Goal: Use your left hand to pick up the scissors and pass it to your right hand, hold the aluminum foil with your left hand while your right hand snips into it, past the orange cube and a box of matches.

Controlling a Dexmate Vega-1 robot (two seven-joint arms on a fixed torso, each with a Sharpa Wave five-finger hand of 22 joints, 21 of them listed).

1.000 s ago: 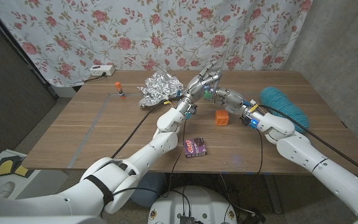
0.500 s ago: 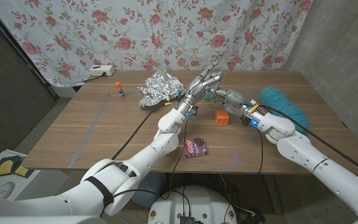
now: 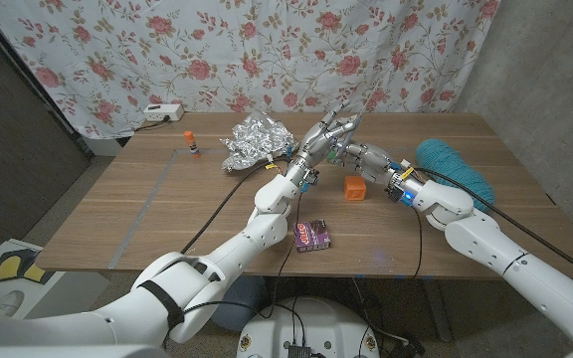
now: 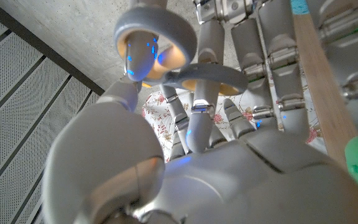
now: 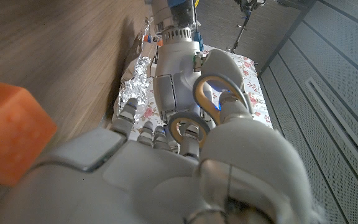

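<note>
I'm mid-handover: my left hand pinches the grey-handled metal scissors above the wooden table's far middle, my right hand's fingers threading the loops. Next, I'd judge, the left lets go for the crumpled aluminium foil.

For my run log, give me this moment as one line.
stage: scissors handover | left hand: holds scissors | right hand: fingers in handle loops | foil: uncut on table | orange cube: below hands
</note>
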